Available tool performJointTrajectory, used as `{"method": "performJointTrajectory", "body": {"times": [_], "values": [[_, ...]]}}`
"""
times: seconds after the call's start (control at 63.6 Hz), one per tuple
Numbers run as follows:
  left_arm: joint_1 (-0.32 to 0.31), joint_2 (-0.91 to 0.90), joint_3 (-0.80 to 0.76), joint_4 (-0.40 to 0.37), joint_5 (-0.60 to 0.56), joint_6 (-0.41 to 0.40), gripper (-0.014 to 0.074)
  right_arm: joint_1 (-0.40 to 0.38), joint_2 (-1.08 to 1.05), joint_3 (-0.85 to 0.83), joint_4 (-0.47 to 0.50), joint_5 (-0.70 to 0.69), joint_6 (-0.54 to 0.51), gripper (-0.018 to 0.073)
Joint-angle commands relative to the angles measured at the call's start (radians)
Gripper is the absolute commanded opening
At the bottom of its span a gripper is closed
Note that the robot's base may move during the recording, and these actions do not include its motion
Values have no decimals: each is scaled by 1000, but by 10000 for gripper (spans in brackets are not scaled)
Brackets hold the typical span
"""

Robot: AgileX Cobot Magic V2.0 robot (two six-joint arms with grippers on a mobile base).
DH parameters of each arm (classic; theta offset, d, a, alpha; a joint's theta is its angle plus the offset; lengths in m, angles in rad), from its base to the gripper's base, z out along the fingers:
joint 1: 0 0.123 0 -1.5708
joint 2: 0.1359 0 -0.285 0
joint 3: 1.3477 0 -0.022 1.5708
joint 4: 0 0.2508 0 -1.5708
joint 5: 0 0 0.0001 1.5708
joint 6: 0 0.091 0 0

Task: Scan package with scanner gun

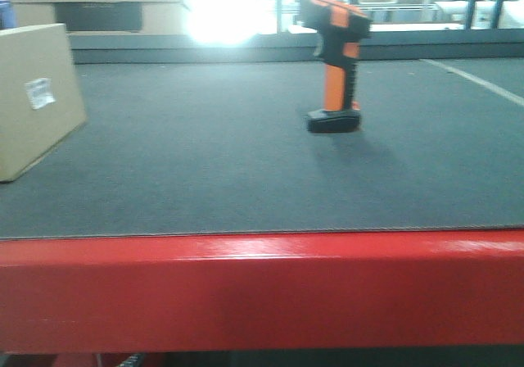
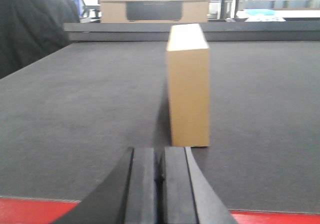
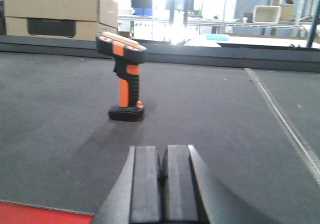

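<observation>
Surface: dark grey mat fills the middle of every view, with a red edge along the bottom of the front view.
Background: cartons with a dark band sit at upper left, beyond the mat; strong glare at top centre of the front view.
Box: upright at the far left of the front view, cut by the frame, white label on the face turned toward the camera. In the left wrist view it stands at centre, narrow side on.
Scanner: standing on its flat foot, right of centre in the front view, well apart from the box.
Left gripper: bottom centre of its view, jaws pressed together, empty, short of the box.
Right gripper: bottom centre of its view, jaws together, empty, short of the scanner, which stands up and to the left.
Stage: likely the very start; nothing is grasped.
Risk, scanner: looks top-heavy on a small foot; jaws arriving unopened, or off line, would probably knock it over.
Risk, box: it stands on a narrow side, so a nudge could tip or turn it, taking the label off aim.
Risk, scan: the label is small and near the frame's left edge; a poorly aimed scanner may miss it.
</observation>
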Motion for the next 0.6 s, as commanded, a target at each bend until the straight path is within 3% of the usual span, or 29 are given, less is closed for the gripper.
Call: {"method": "performJointTrajectory", "body": {"times": [0.0,0.314,0.582], "values": [[2,-3,-2,1,-13,-6,-111,-17,-4,-1,-7,-15,-7,-160],[-108,-3,-2,1,-13,-6,-111,-179,-4,-1,-7,-15,-7,-160],[-174,-3,-2,1,-13,-6,-111,-192,-4,-1,-7,-15,-7,-160]]}}
